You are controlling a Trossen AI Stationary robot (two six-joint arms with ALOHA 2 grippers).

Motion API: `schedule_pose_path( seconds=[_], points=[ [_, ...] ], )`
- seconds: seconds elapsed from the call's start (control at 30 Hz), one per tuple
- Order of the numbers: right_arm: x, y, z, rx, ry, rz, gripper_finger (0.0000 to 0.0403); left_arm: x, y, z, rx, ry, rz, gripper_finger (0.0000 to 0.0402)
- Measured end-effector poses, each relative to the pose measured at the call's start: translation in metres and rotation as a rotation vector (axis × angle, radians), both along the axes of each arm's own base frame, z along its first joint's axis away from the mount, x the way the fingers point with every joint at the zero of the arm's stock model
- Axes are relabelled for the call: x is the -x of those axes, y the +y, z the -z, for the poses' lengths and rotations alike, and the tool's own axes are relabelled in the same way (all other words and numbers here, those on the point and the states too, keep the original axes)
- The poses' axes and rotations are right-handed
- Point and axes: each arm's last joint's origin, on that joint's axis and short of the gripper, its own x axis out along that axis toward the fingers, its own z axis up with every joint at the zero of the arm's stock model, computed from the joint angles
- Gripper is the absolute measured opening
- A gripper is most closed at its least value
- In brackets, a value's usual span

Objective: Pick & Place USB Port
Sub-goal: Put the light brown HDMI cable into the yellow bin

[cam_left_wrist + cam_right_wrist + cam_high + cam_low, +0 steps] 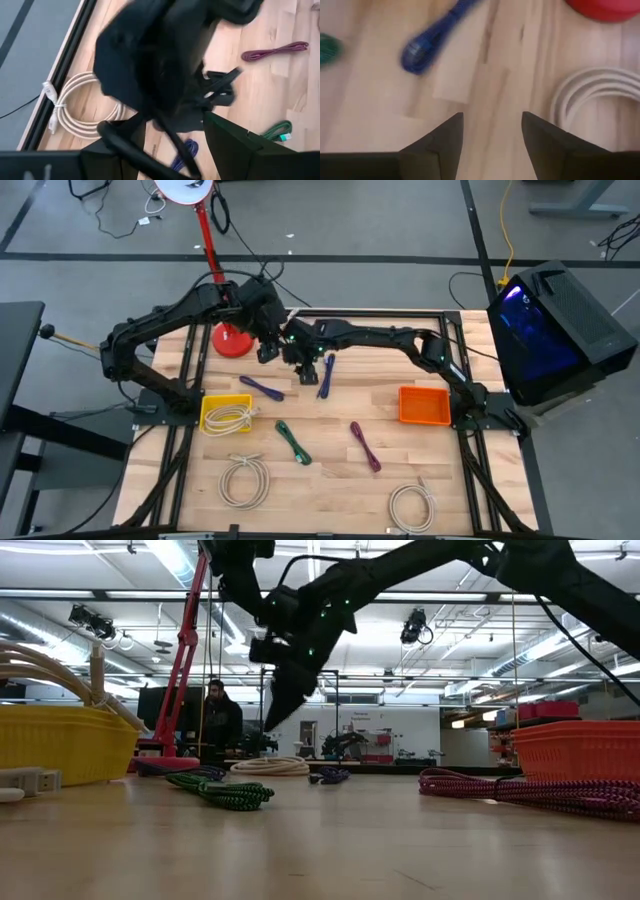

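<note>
Several bundled cables lie flat on the wooden table: a blue one [326, 375] [427, 42], a purple-blue one [262, 387], a green one [293, 442] and a magenta one [365, 446]. Both arms meet over the far middle of the table. My right gripper [300, 365] [492, 135] is open and points down above bare wood, between the blue cable and a white coil [590, 95]. It hangs clear of the table in the low view [280, 710]. My left gripper [268, 350] [175, 150] is open just beside it, and the right arm's wrist fills most of the left wrist view.
A yellow basket [207, 420] holding a white cable sits at the left, an orange basket [424, 405] at the right. The red lamp base [232, 340] stands close to the left gripper. White coils [245, 480] [412, 505] lie near the near edge. A person [218, 720] stands behind the table.
</note>
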Motion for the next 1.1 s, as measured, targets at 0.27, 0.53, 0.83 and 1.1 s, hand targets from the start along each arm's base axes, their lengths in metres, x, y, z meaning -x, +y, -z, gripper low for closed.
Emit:
schedule_pose_path(
  seconds=[0.27, 0.53, 0.83, 1.1],
  points=[
    [-0.004, -0.002, 0.02, 0.273, 0.106, 0.166, 0.0198, -0.004, -0.01, 0.001, -0.01, 0.012, 0.024, 0.0206],
    [-0.011, 0.012, 0.022, 0.181, 0.042, 0.085, 0.0171, -0.005, -0.015, 0.001, 0.012, 0.009, 0.017, 0.0206],
    [-0.021, 0.015, 0.033, 0.249, 0.003, 0.088, 0.0167, -0.006, -0.025, 0.003, 0.019, 0.043, 0.035, 0.0206],
    [-0.033, 0.017, 0.039, 0.15, -0.121, 0.072, 0.016, -0.004, -0.027, 0.002, 0.005, 0.06, 0.031, 0.0206]
  ],
)
